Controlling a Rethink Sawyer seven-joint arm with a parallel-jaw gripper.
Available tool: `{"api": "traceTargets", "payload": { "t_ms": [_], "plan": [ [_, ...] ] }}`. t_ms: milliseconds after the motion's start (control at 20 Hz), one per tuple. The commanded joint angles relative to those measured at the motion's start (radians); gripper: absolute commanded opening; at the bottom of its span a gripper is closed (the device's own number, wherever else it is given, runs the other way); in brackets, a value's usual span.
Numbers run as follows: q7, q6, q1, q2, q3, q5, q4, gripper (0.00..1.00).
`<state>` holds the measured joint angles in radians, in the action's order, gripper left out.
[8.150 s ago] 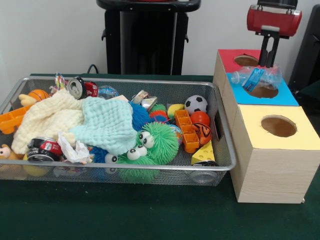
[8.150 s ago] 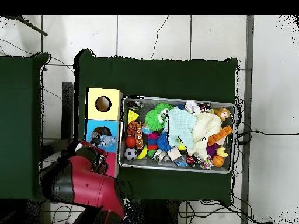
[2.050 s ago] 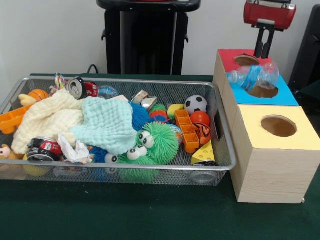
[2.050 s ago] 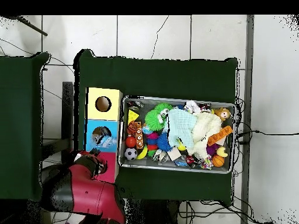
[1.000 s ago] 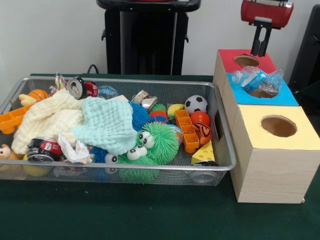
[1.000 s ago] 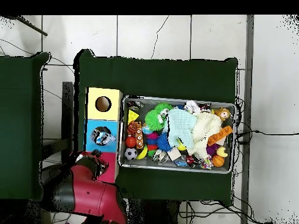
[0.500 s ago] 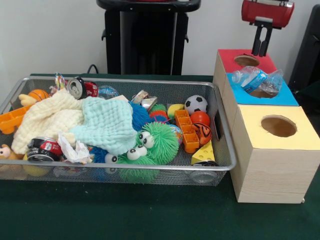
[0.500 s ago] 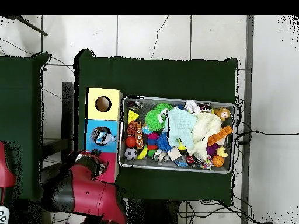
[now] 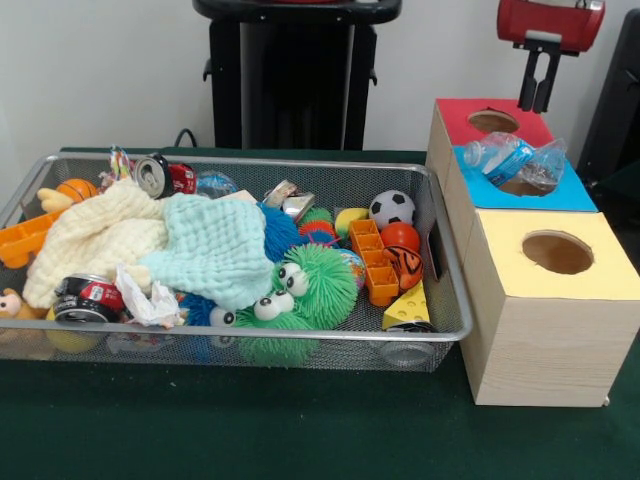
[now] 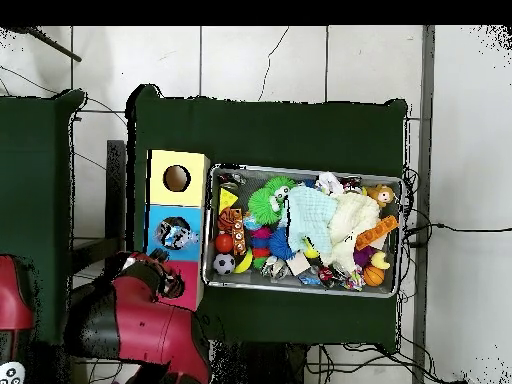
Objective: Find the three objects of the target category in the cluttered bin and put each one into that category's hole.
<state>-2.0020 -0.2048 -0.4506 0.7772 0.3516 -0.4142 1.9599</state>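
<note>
Raised pincer (image 9: 541, 98), seemingly empty; bottle (image 9: 512, 160) stays.

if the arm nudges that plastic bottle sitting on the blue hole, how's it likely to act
The plastic bottle looks clear, empty and crumpled, so it is probably very light and would shift at a small touch. It lies tilted across the blue hole rather than down in it, so a nudge might tip it in or roll it off the box. Its thin walls would likely dent under a squeeze.
</note>
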Motion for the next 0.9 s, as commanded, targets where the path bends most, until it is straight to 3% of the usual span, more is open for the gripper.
{"api": "traceTargets", "payload": {
  "t_ms": [50, 900],
  "plan": [
    [-0.198, -0.169, 0.018, -0.054, 0.0, -0.018, -0.119, 0.0],
    [-0.167, -0.104, 0.08, -0.052, -0.052, -0.002, -0.088, 0.0]
  ]
}}
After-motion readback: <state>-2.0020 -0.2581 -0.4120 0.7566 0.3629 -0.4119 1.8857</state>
